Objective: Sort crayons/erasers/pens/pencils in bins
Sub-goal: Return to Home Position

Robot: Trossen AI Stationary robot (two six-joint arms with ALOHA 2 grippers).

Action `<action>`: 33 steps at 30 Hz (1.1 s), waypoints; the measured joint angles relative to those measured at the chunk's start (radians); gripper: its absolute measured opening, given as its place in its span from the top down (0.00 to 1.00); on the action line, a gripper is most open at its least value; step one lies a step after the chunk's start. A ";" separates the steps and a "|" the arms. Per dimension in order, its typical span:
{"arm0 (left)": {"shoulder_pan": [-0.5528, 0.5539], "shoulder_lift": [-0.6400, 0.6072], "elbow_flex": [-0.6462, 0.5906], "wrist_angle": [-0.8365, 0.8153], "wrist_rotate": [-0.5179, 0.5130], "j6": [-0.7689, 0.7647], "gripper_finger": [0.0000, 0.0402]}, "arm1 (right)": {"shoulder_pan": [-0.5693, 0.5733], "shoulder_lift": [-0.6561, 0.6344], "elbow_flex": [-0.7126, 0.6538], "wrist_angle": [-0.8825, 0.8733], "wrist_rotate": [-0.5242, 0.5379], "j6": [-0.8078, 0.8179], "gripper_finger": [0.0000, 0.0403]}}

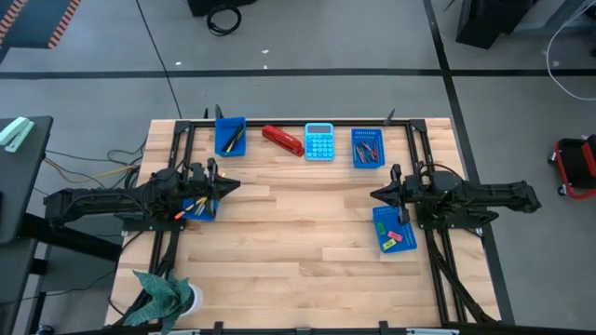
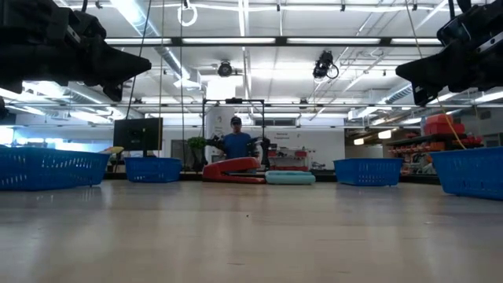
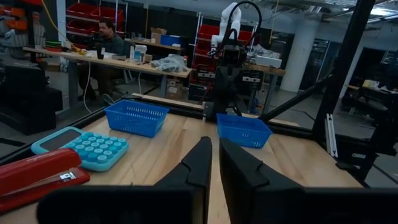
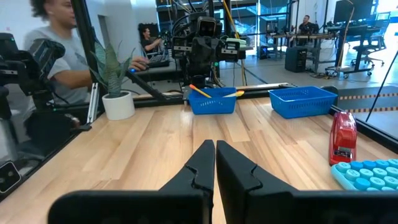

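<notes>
I see a grey concrete floor around the wooden table. Long ceiling strip lights glow overhead, and red shelving lines the far wall.

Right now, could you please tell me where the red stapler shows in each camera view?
High view: the red stapler lies at the far edge, just left of the light-blue calculator.
Low view: centre, far across the table, calculator to its right.
Left wrist view: lower left corner, calculator beside it.
Right wrist view: at the right side, above the calculator.
Shared landmark: the calculator.
</notes>
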 joint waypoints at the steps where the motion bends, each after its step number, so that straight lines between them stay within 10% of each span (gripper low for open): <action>1: 0.000 0.000 0.000 0.000 0.000 0.000 0.90 | 0.000 0.000 0.000 0.000 0.000 0.000 0.94; 33: 0.000 0.000 0.000 0.000 0.000 0.000 0.92 | 0.000 0.000 0.000 0.000 0.000 0.000 0.94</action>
